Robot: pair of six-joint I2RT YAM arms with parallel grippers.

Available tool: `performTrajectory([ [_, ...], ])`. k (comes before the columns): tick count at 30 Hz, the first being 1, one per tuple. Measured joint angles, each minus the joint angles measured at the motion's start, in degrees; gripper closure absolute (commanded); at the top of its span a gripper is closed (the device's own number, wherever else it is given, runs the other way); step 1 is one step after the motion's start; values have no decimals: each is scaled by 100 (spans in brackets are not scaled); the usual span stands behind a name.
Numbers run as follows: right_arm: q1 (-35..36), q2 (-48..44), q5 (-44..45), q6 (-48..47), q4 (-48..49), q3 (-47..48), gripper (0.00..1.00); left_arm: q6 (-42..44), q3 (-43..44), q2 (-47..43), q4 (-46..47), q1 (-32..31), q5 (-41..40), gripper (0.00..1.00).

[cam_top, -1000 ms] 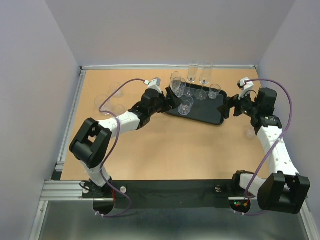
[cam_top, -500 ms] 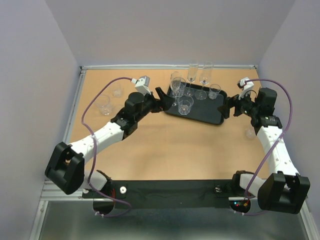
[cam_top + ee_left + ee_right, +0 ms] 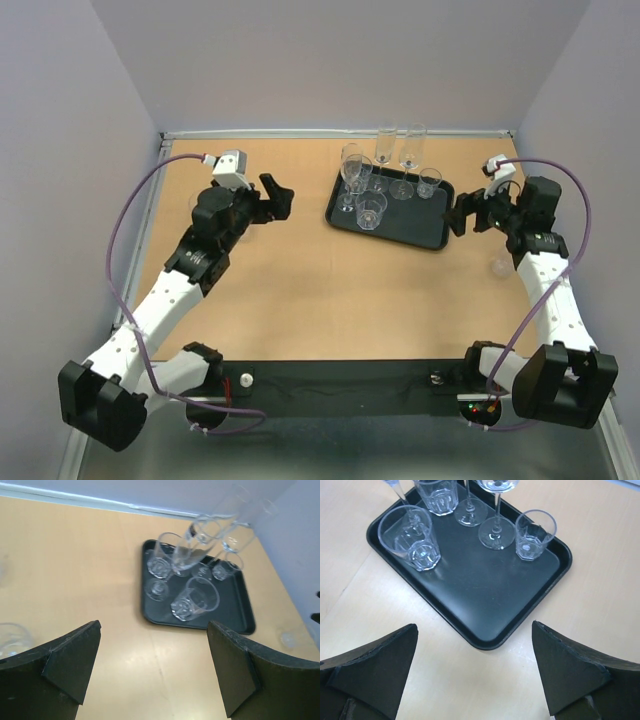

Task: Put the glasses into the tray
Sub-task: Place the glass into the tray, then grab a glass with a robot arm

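Overhead view. A flat black rectangular tray sits at upper centre, holding a cluster of upright clear drinking glasses, both tumblers and stemmed ones. The left gripper, jaws spread and empty, hovers left of the tray. A stray clear tumbler stands close by, at the lower left of its wrist view. The right gripper, also spread and empty, faces the tray's right edge. What looks like another clear glass stands below it, nearer that arm.

Black tray on tan table, glasses upright at its far end, fingers spread, empty
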Motion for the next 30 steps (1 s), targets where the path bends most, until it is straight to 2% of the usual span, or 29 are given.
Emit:
performTrajectory([
  [4,-162,0,63,-63,0,-24,0,452,0,-374,-446,227,-260,1],
  [12,-186,0,291,-297,-264,-98,0,1246,-22,-846,-1073,229,-761,1],
  [24,-186,136,1154,-809,-1486,81,0,1517,-245,-1309,-1224,229,-951,1],
  [30,-186,334,2059,-835,-1851,291,1,1526,-260,-1397,-1224,229,-940,1],
])
